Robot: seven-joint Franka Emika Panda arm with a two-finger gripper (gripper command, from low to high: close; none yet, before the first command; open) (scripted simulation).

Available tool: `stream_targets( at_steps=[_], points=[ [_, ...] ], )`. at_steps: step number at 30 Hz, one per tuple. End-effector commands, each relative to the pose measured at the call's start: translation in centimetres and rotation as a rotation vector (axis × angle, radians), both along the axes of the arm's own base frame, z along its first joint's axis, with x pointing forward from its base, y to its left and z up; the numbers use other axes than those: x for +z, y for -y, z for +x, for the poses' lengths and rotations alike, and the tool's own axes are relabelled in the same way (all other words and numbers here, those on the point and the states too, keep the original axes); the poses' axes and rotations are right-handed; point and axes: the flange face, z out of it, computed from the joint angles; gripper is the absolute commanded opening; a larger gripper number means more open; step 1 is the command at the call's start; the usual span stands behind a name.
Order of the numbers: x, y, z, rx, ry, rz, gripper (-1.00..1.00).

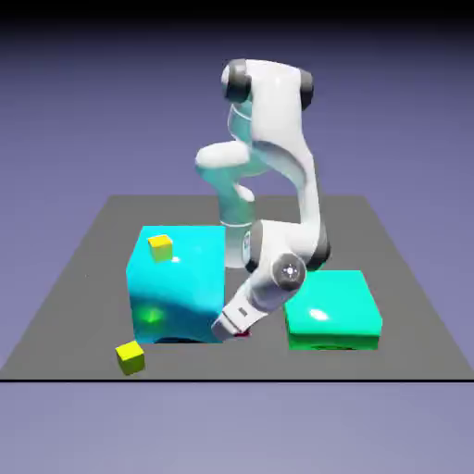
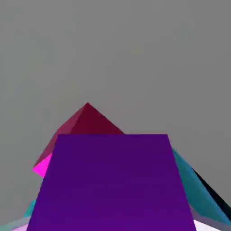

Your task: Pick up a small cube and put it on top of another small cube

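Item: one small violet cube [image 2: 113,180], which my tool [image 1: 227,326] pinches between its fingertips, partly overlapping my view of the red cube [image 2: 97,122] beyond; presumably light, rigid, sturdy, perhaps slick, best gripped squarely mid-height on opposite faces.

The large cyan block [image 1: 178,287] presents a smooth, glossy, plastic-like surface with a soft highlight. The green block [image 1: 331,305], across the arm from the cyan block, shows the same glossy, plastic-like finish, with a bright highlight on its top face. The arm [image 1: 278,111], beside the cyan block, has smooth white shells, plastic-like with a light sheen, and darker, smooth joint covers. The yellow cube [image 1: 160,248] on the cyan block has smooth, flat faces. In the hand view, the purple cube [image 2: 113,180] appears smooth, even and matt, as does the crimson cube [image 2: 90,122] behind it. The tabletop [image 1: 194,361] around the cyan block is matt.
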Motion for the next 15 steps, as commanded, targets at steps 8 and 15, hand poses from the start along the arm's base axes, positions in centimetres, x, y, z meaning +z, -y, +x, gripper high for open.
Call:
stream_targets(
  at_steps=[8, 15],
  points=[
    [3.1, -2.2, -6.2, 0.315, 0.164, -0.015, -1.0],
    [-0.2, -0.4, -7.9, 0.385, 0.257, -0.019, -1.0]
  ],
)
